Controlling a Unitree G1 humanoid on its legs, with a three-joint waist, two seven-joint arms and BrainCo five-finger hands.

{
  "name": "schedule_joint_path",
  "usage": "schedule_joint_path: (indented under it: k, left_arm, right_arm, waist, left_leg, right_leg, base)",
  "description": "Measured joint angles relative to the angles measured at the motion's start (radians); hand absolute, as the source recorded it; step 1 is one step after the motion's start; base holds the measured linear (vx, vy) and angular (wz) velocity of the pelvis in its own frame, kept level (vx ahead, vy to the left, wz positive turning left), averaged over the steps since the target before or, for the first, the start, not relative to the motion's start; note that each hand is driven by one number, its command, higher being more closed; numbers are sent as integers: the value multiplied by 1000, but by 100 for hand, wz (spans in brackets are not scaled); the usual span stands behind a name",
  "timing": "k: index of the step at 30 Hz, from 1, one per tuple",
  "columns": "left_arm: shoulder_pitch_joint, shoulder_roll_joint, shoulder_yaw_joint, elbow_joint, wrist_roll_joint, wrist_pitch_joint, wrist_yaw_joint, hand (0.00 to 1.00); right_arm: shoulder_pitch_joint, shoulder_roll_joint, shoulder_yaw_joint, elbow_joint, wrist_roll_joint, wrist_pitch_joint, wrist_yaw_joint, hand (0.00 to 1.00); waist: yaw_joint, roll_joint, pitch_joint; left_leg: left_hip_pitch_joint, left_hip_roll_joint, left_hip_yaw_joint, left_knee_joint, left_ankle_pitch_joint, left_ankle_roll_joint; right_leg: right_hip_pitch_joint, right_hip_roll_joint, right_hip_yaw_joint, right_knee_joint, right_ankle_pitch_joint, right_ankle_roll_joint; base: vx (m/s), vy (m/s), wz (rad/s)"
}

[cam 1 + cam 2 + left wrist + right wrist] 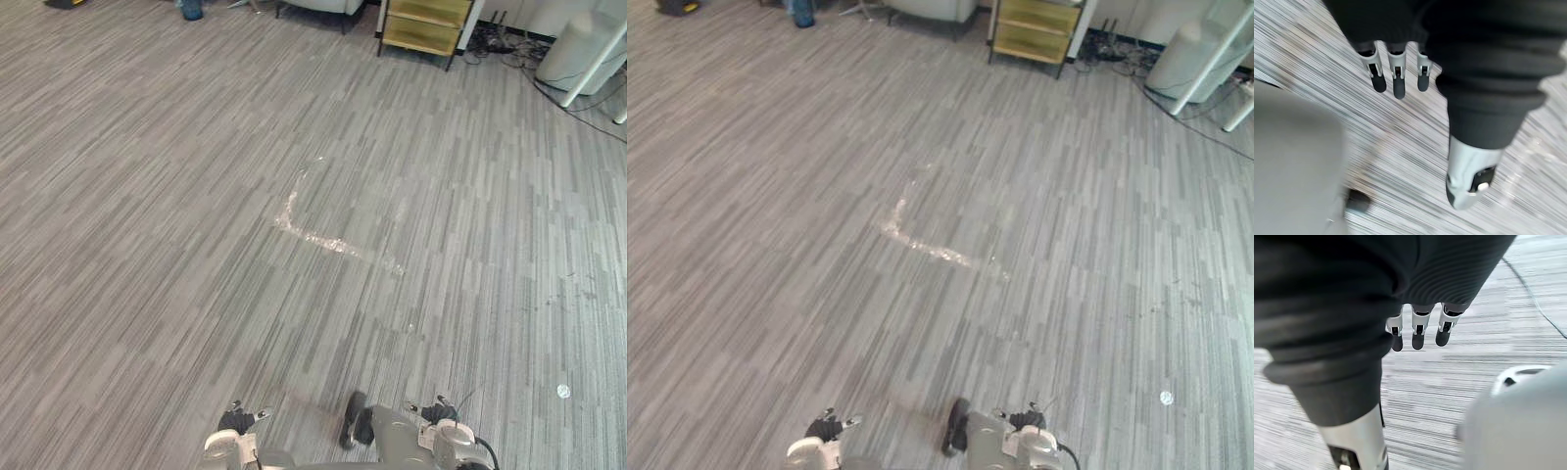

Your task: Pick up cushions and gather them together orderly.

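Hands, two: my left hand and right hand, each with fingers straight and slack, thumb apart, holding nothing, hanging above the floor. Cushions: where they lie relative to either hand I cannot tell. Cabinet, one, yellow, far ahead. Pale mark, one, mid-floor. White disc, one, on the floor to my right.
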Motion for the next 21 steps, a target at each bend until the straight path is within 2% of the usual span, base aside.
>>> schedule_joint_path:
  k: [1, 2, 3, 4, 5, 6, 7, 8, 9, 11, 13, 14, 15, 17, 18, 19, 21]
  left_arm:
    - [0, 9, -28, -20, 0, -4, -3, 0]
    - [0, 9, -34, -29, 0, -7, -3, 0]
    - [-2, 6, -44, -38, 0, -9, -3, 0]
    - [-5, 4, -46, -43, 0, -12, -4, 0]
    - [-7, -5, -41, -42, -1, -16, -4, 0]
    - [-8, -16, -29, -43, -3, -18, -4, 0]
    - [-5, -19, -18, -44, -1, -22, -4, 0]
    - [-5, -11, -19, -43, 0, -23, -4, 0]
    - [-11, -11, -14, -45, -6, -25, -3, 0]
    - [-8, -13, -9, -45, -6, -23, -4, 0]
    - [0, -8, -25, -42, 2, -20, -7, 0]
    - [1, 4, -49, -36, 4, -15, -7, 0]
    - [-1, 9, -63, -30, 10, -6, -8, 0]
    - [11, 8, -62, -21, 11, -1, -6, 0]
    - [9, 7, -62, -9, 11, 1, -6, 0]
    - [2, 9, -62, 3, 11, 1, -6, 0]
    - [0, 11, -71, 21, 11, 1, -6, 0]
  right_arm:
    - [-2, 11, 1, 4, 5, 0, -2, 0]
    - [-2, 14, -1, 6, 5, 0, -3, 0]
    - [-17, 13, -5, 6, 5, 0, -5, 0]
    - [-22, 13, -5, 6, 4, 1, -6, 0]
    - [-22, 12, -5, 6, 4, 1, -8, 0]
    - [-14, 10, -4, 6, 4, 2, -11, 0]
    - [-11, 16, 2, 7, 3, 3, -11, 0]
    - [-16, 25, 18, 9, 3, 4, -10, 0]
    - [-15, 28, 15, 9, 2, 4, -9, 0]
    - [-11, 38, 16, 1, -1, 11, -6, 0]
    - [-8, 37, 16, -3, -29, 9, 2, 0]
    - [0, 38, 15, -3, -38, 8, 4, 0]
    - [22, 37, 14, -2, -39, 11, 6, 0]
    - [55, 36, 15, -39, -40, 11, 12, 0]
    - [59, 33, 14, -45, -40, 8, 13, 0]
    - [48, 30, 12, -44, -40, 3, 16, 0]
    - [42, 28, -9, -43, -40, -1, 22, 0]
  waist:
    - [4, -16, 2]
    - [12, -20, 0]
    - [23, -15, -1]
    - [31, -12, 2]
    - [40, -5, 4]
    - [54, -10, 3]
    - [63, -14, -5]
    - [64, -40, -16]
    - [63, -40, -15]
    - [74, -49, -21]
    - [79, -52, -26]
    - [73, -58, -26]
    - [60, -59, -25]
    - [47, -53, -29]
    - [36, -40, -31]
    - [26, -45, -25]
    - [12, -46, -24]
  left_leg:
    - [-80, -31, 28, -67, -46, 10]
    - [-110, -46, 42, -142, -65, 11]
    - [-153, -72, 63, -317, -73, 15]
    - [-167, -92, 73, -455, -58, 12]
    - [-179, -111, 76, -645, 2, 6]
    - [-174, -128, 84, -749, 153, -9]
    - [-152, -143, 110, -766, 205, 6]
    - [-155, -165, 135, -743, 157, 21]
    - [-171, -163, 144, -667, 106, 57]
    - [-145, -156, 181, -600, 35, 91]
    - [-58, -166, 195, -638, -26, 91]
    - [-9, -185, 191, -666, -40, 94]
    - [75, -205, 180, -704, -59, 88]
    - [198, -216, 177, -774, -71, 82]
    - [257, -213, 166, -812, -81, 89]
    - [325, -209, 152, -848, -85, 91]
    - [404, -193, 136, -900, -86, 90]
  right_leg:
    - [66, -2, 25, -55, 0, 2]
    - [91, -6, 37, -76, 2, 5]
    - [131, -12, 64, -111, -4, 16]
    - [159, -25, 85, -130, -21, 46]
    - [189, -37, 107, -144, -42, 69]
    - [222, -62, 145, -157, -76, 82]
    - [238, -79, 169, -172, -92, 95]
    - [244, -107, 194, -179, -93, 93]
    - [255, -115, 218, -184, -62, 108]
    - [260, -134, 251, -105, -51, 124]
    - [160, -149, 270, 188, -26, 213]
    - [80, -166, 275, 383, 24, 293]
    - [-7, -190, 264, 613, 38, 305]
    - [-97, -212, 211, 744, -4, 242]
    - [-151, -214, 158, 746, -32, 211]
    - [-194, -215, 99, 684, -62, 170]
    - [-239, -202, 14, 471, -70, 147]
  base:
    - [527, -105, -41]
    - [526, -71, -65]
    - [529, 18, -73]
    - [524, 63, -76]
    - [670, 197, -75]
    - [595, 201, -72]
    - [734, 213, -59]
    - [635, 150, -42]
    - [621, 146, -27]
    - [567, 176, -31]
    - [513, 170, -30]
    - [592, 154, 5]
    - [596, 132, 17]
    - [433, 59, 12]
    - [455, 19, 22]
    - [555, -19, 35]
    - [474, -62, 46]
